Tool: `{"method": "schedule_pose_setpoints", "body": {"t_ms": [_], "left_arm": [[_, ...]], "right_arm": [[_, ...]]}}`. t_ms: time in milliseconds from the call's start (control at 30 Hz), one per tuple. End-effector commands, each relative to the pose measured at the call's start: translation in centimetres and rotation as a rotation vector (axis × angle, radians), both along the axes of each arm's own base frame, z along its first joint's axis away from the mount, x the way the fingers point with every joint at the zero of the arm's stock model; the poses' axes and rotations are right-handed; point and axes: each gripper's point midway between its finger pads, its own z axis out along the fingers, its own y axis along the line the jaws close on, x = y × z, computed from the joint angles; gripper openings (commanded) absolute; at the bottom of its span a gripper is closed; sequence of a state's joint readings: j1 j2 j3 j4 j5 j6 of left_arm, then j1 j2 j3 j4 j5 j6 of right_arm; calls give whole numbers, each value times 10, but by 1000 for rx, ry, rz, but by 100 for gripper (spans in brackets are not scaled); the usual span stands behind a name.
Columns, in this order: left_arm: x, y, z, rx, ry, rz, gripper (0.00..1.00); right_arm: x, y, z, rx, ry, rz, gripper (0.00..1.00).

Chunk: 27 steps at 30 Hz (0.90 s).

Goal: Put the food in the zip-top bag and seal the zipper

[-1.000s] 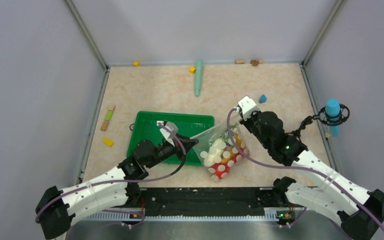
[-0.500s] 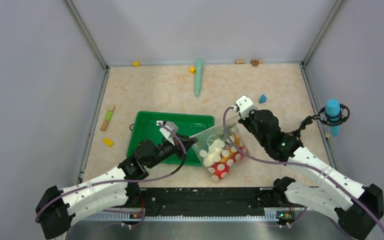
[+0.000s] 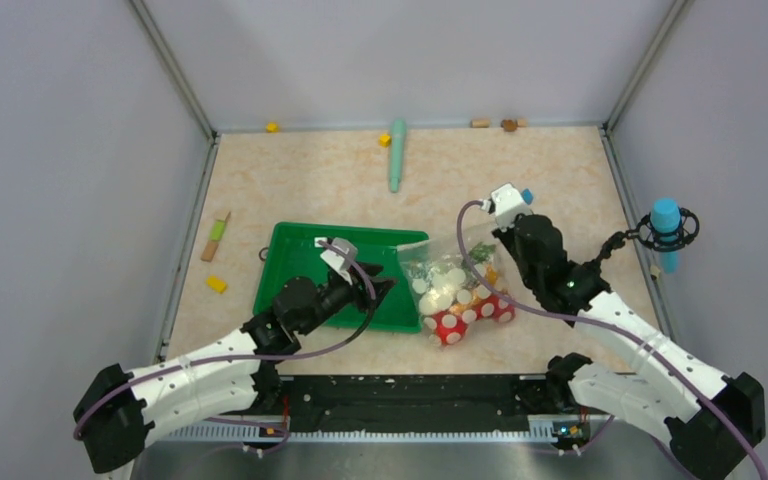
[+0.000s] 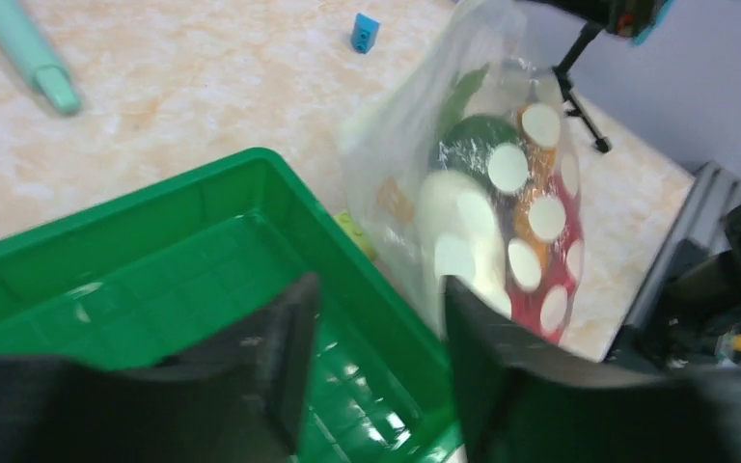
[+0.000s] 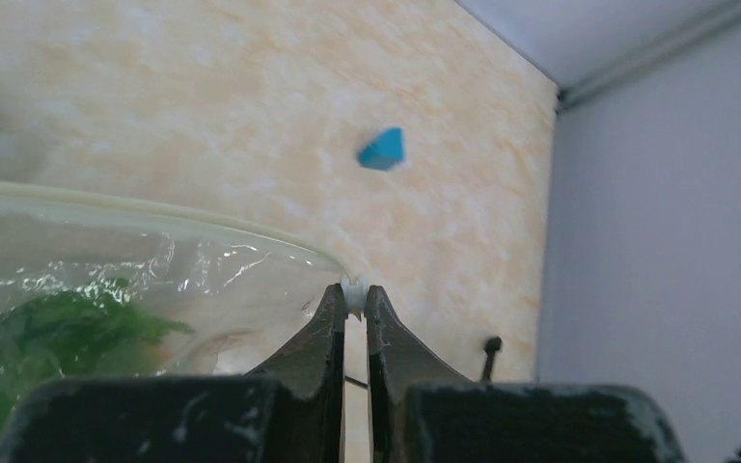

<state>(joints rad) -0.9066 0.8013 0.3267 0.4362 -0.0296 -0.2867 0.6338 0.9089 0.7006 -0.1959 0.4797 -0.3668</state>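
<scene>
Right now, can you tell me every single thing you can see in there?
bag: one, clear with white dots, right of the tray
toy food: several, red, white, orange, green, inside the bag; count unclear
tray: one, green, middle
long stick: one, teal, far middle
yellow blocks: three, one left of the tray, two near the far wall
blue block: one, beyond the bag
wooden blocks: at least two, brown, far wall
small stick: one, green and wood, left side
microphone: one, blue, by the right wall
left gripper: black, open, over the tray's right end
right gripper: black, shut on the bag's top edge
</scene>
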Motion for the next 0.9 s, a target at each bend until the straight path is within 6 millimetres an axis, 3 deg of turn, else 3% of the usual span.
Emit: {"method": "schedule_pose_setpoints", "body": {"t_ms": [0,133,333,567,700,867], "left_arm": [[14,4,20,-44,-1,82,65],[25,16,21,-57,21,177,80],[39,37,19,-77,42,323,91],[52,59,10,-43,83,480,93],[53,61,9,-33,80,490,93],[53,60,7,-17,77,487,94]], "right_arm": [[-2,-59,15,-45,-58,-270,0],[-7,-75,16,-25,-66,-382,0],[-8,-81,3,-7,-38,-451,0],[-5,-104,-13,-62,-5,-631,0],[2,-110,-17,-99,10,-680,0],[13,-103,-22,-94,8,-652,0]]}}
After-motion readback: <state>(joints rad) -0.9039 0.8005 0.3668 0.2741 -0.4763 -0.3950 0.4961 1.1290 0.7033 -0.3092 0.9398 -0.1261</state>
